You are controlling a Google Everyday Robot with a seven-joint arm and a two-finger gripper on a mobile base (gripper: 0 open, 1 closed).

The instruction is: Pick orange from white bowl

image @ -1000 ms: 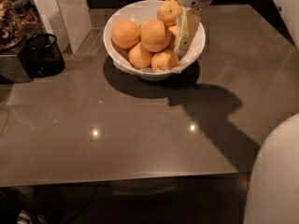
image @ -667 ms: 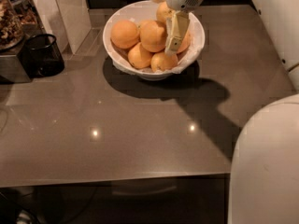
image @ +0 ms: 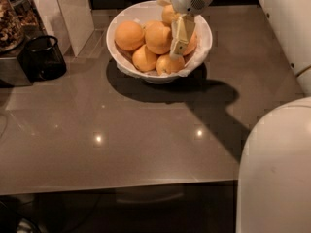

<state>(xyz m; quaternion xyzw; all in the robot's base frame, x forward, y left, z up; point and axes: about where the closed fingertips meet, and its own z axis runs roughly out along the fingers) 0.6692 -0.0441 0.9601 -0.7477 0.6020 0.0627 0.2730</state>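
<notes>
The white bowl (image: 200, 23) stands at the back of the dark table and holds several oranges. Two large oranges lie at its left (image: 129, 35) and middle (image: 159, 37), with smaller ones in front and behind. My gripper (image: 174, 25) reaches down into the bowl's right half from above. It is open: one pale finger (image: 181, 35) points down just right of the middle large orange, the other shows at the bowl's far rim. A smaller orange (image: 169, 13) lies between them. Nothing is lifted.
A small black cup (image: 44, 56) stands at the left beside a metal appliance (image: 12, 62) and a white upright panel (image: 73, 13). My white arm body (image: 274, 169) fills the lower right, and another arm part (image: 286, 23) fills the upper right.
The gripper has shifted slightly left over the bowl, to just right of the middle orange. The view has stayed in place. The oranges have not moved.
</notes>
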